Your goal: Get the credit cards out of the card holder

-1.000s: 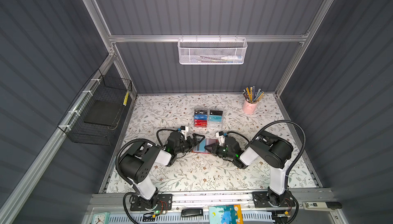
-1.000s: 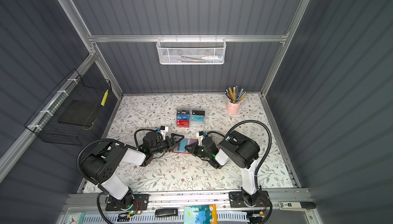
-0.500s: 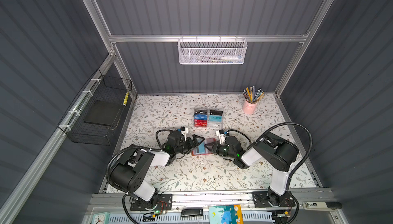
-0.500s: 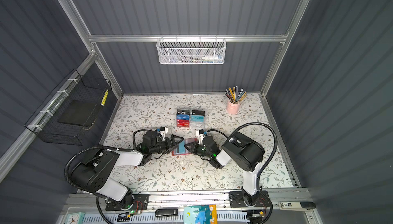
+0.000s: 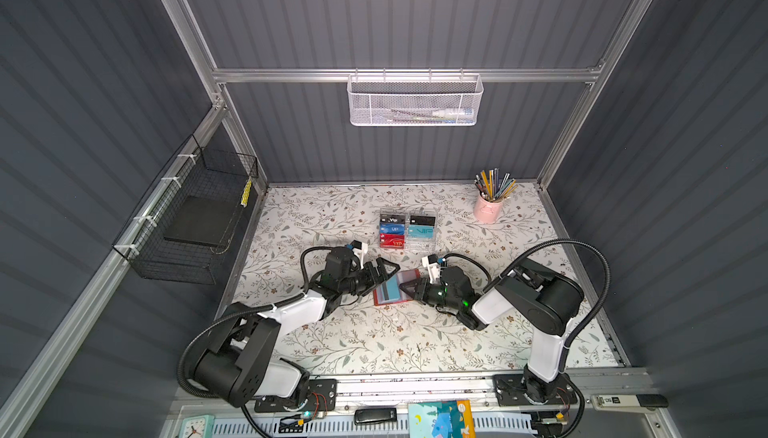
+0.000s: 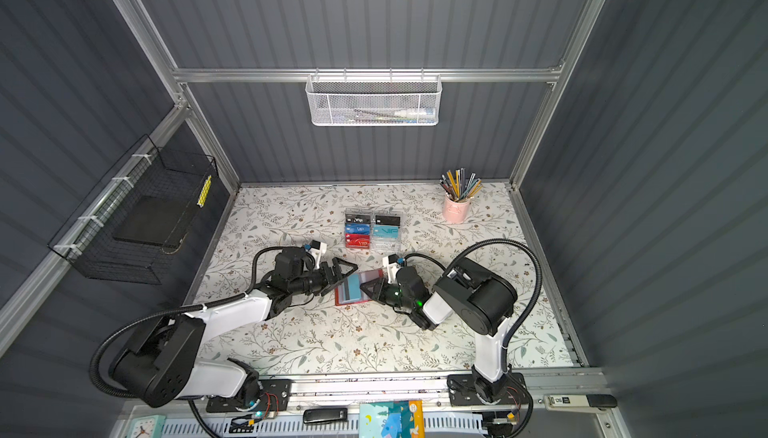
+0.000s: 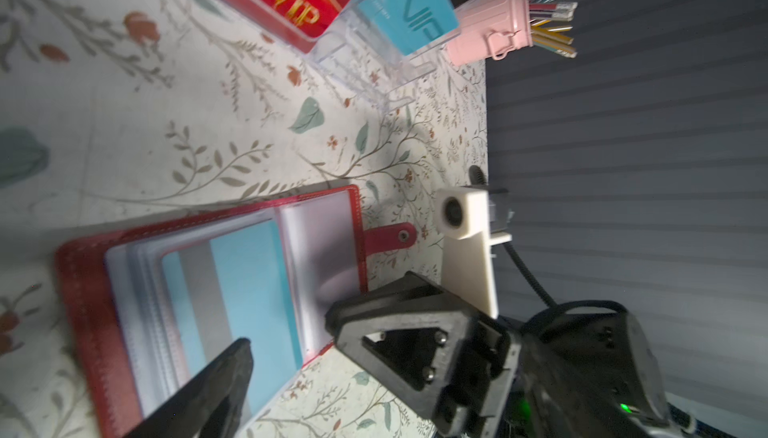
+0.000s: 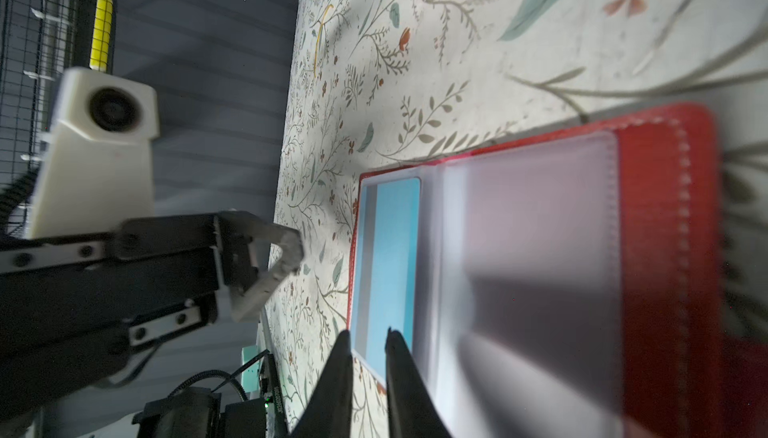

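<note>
The red card holder (image 5: 409,280) lies open and flat on the table between my two grippers, also in the other top view (image 6: 372,278). A light-blue credit card (image 8: 392,257) with a grey stripe sits in its clear left-hand sleeve. My right gripper (image 8: 368,334) has its jaws a narrow gap apart, and the card's near corner shows in that gap. It points at the holder from the right (image 5: 402,287). My left gripper (image 5: 384,277) is wide open at the holder's left edge, with one finger (image 7: 226,377) over the card.
A clear tiered rack (image 5: 424,244) holding black, blue, red and teal VIP cards stands just behind the holder. A pink cup of pens (image 5: 487,209) is at the back right. A black wire basket (image 5: 195,224) hangs on the left wall and a white mesh basket (image 5: 413,101) on the back wall.
My right gripper's jaws were shut and now stand slightly apart at the card's corner. The left arm has risen a little and stretched out, and its gripper stays wide open at the holder.
</note>
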You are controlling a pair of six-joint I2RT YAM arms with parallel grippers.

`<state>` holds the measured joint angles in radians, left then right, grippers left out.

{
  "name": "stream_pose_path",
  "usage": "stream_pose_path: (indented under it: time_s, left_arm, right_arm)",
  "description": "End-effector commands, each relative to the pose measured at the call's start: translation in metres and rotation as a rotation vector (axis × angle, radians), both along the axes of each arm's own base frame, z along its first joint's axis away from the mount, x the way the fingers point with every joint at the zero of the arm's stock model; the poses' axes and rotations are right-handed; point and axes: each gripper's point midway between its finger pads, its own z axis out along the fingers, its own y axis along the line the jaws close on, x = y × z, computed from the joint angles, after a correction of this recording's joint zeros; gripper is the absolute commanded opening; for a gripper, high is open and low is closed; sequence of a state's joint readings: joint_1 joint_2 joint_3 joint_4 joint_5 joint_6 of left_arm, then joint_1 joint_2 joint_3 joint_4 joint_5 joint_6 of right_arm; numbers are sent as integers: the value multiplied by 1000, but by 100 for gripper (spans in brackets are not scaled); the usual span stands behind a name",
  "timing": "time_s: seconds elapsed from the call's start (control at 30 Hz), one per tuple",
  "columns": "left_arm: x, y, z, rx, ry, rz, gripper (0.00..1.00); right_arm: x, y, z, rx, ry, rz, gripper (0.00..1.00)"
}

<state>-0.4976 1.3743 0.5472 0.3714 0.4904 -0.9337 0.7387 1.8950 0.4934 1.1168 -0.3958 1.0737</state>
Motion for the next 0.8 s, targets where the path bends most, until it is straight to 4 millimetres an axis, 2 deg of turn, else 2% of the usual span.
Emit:
stream_pose_path:
  time_s: [0.0,0.4,0.53,0.77]
  left_arm:
    - [-6,6,-5,69,11,-13,100]
    - [-14,8,-36,66,75,-7,100]
    - [-16,9,-42,71,85,-8,100]
    - [-15,9,-49,59,100,7,100]
  right_arm:
    - [-6,0,-5,-23,3,20,27]
    - [-14,6,-9,-17,18,39,56]
    - [-16,8,-12,-11,23,45,61]
    - [-19,13,-9,24,13,59,60]
